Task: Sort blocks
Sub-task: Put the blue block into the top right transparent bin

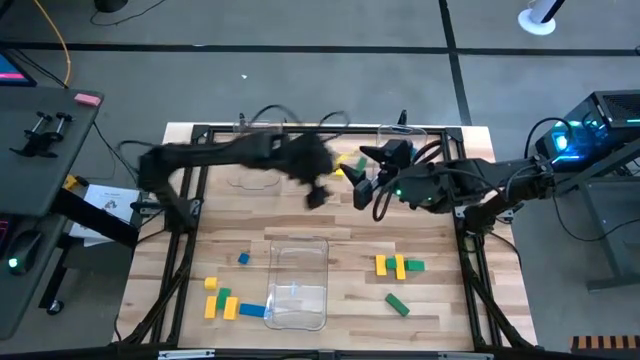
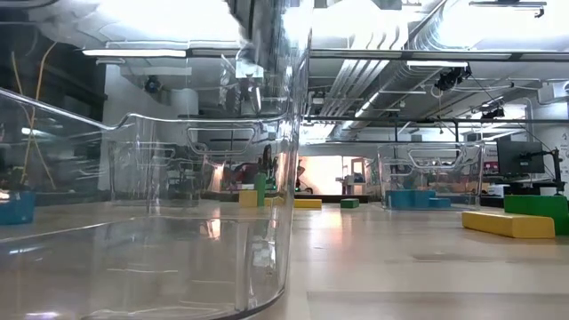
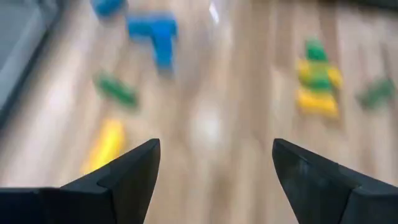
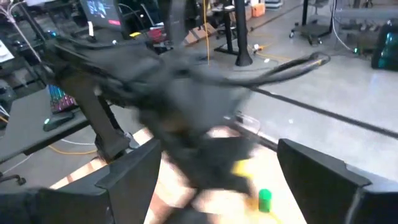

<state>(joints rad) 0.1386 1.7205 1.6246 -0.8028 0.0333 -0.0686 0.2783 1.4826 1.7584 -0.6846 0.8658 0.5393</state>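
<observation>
Clear bin (image 2: 178,222) nearest; blocks (image 1: 398,266) yellow, green, blue, scattered.

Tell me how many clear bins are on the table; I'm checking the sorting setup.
3: near-middle bin, far-left bin, far-right bin. The arms partly cover the far two; no others show.

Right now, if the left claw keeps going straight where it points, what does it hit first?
Probably bare table. The left claw is open and empty, and between its fingers is only wood; the yellow block and the blue blocks lie off that line. Blur leaves depth uncertain.
</observation>
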